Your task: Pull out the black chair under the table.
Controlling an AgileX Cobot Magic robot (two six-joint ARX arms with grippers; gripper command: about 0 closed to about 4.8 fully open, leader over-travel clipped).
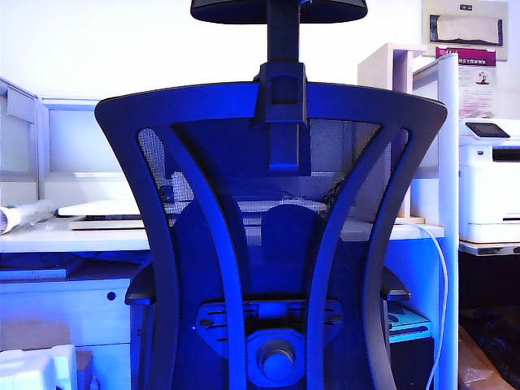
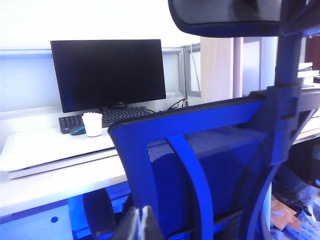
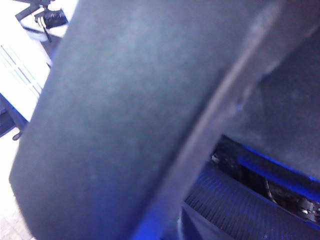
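Black chair at white bench, backrest facing the camera

Black mesh-backed office chair (image 1: 272,244) with curved plastic ribs fills the exterior view, its seat tucked toward the white flat-topped bench (image 1: 73,237). Left gripper (image 2: 141,225) hangs low behind the backrest, tips together, holding nothing. Right gripper: not visible; right wrist view is pressed close against a dark padded chair surface, so cannot tell its opening. Black monitor (image 2: 107,75) stands on the bench.

One black chair (image 1: 268,244), one table (image 1: 73,236) — one monitor (image 2: 107,75), one cup (image 2: 92,124).
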